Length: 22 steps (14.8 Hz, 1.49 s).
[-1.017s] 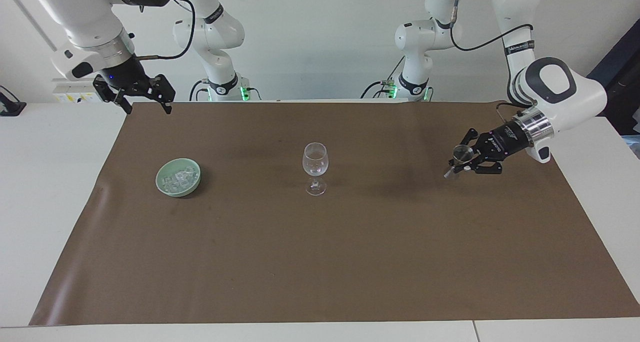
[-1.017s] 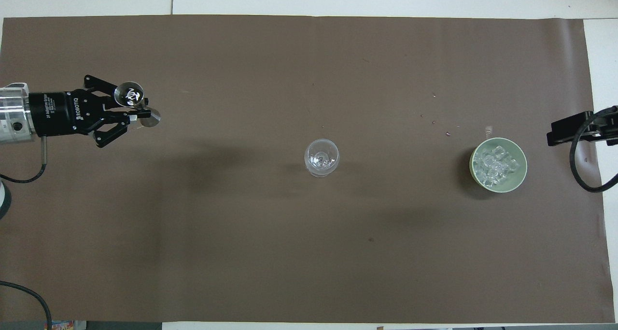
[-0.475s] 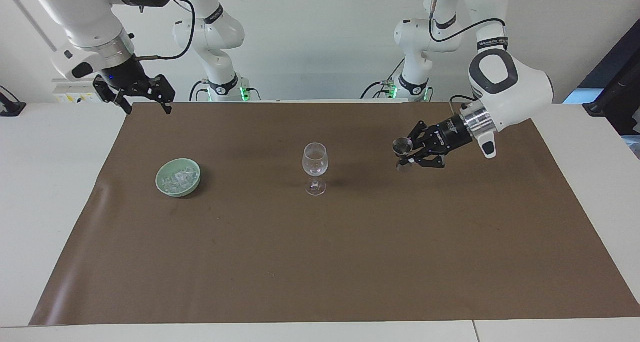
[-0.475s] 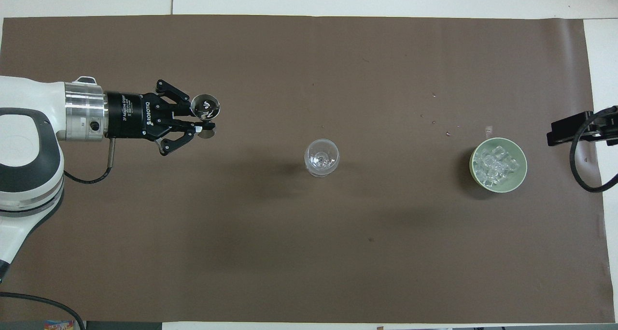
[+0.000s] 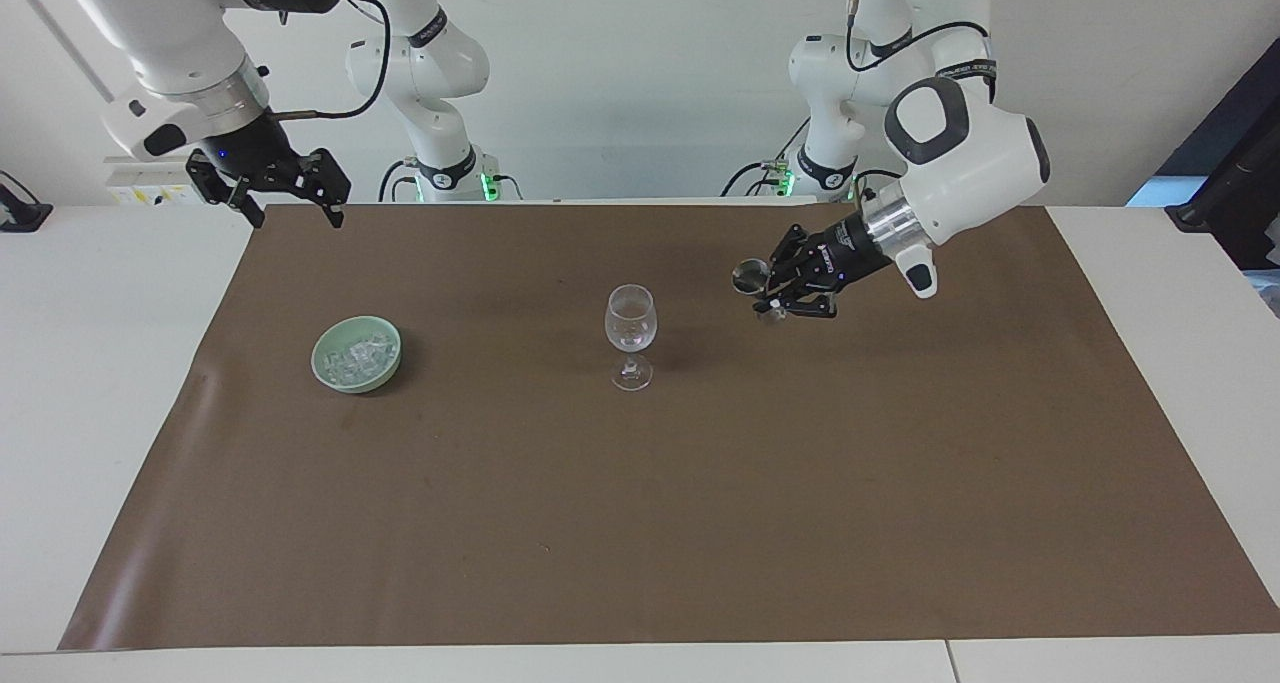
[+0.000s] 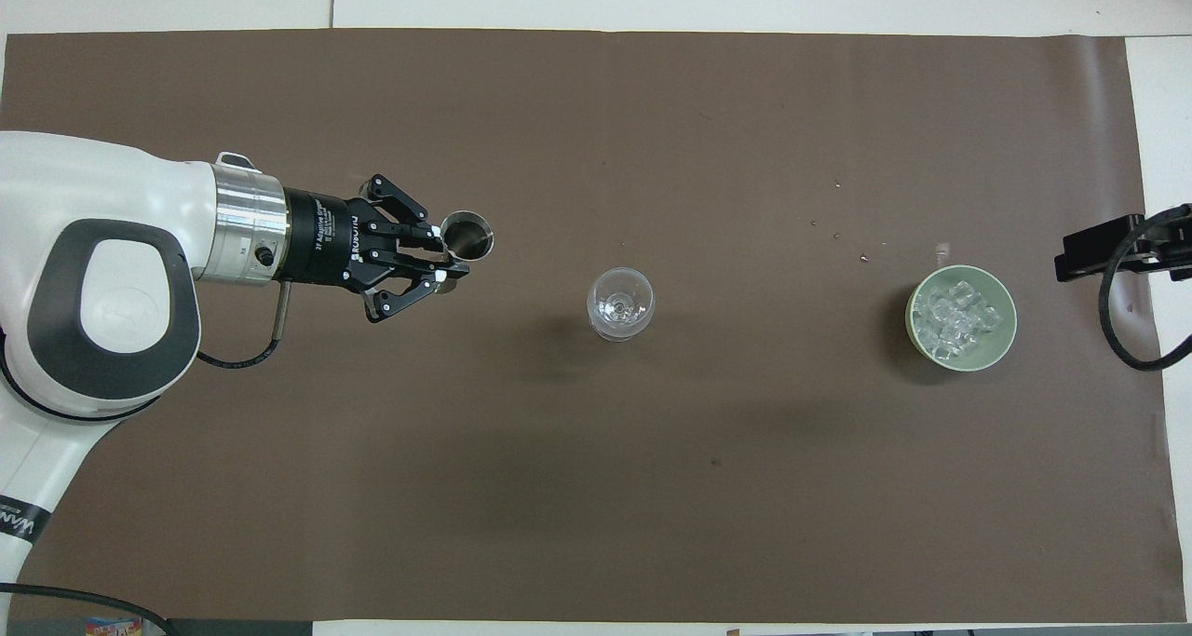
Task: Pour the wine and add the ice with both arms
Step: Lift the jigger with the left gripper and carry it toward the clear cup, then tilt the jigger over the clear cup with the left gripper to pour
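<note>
A clear stemmed wine glass stands upright at the middle of the brown mat; it also shows in the overhead view. My left gripper is shut on a small metal cup, held in the air over the mat beside the glass, toward the left arm's end. The overhead view shows this gripper and the cup's open mouth. The ice lies heaped in a pale green bowl toward the right arm's end. My right gripper waits open, raised over the mat's edge.
In the overhead view the ice fills the bowl, and the right gripper shows only at the edge. A few small specks lie on the mat between glass and bowl.
My left gripper has carried the small metal cup from the left arm's end of the mat toward the wine glass. The right arm, glass and bowl have not moved.
</note>
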Motion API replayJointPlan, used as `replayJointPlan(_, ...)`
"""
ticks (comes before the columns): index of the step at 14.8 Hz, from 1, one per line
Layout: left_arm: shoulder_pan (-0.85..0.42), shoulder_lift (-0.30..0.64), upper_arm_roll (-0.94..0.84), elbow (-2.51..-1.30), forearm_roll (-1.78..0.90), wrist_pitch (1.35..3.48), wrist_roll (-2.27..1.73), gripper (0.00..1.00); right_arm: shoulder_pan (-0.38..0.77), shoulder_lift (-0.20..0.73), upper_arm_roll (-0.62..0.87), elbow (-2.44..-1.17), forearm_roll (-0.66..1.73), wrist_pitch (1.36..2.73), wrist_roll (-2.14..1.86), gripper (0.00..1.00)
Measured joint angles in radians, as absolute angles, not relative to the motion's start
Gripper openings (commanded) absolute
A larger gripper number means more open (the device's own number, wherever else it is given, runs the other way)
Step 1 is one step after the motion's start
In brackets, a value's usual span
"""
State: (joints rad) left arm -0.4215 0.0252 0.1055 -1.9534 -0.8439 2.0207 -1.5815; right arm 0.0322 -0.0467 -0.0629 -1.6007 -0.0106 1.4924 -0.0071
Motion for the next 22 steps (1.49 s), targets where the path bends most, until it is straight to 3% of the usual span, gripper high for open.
replayJointPlan(8,-0.593,0.143,0.103,-1.822,-0.594,2.053,-1.819,0.0,0.032,-0.047,-0.063,-1.601,-0.011,1.492,-0.007,1.0)
replayJointPlan(22,-0.71,0.161,0.102,-1.782,-0.203,2.045,-2.006,0.0,0.032,-0.047,-0.063,-1.601,-0.011,1.492,-0.007,1.0)
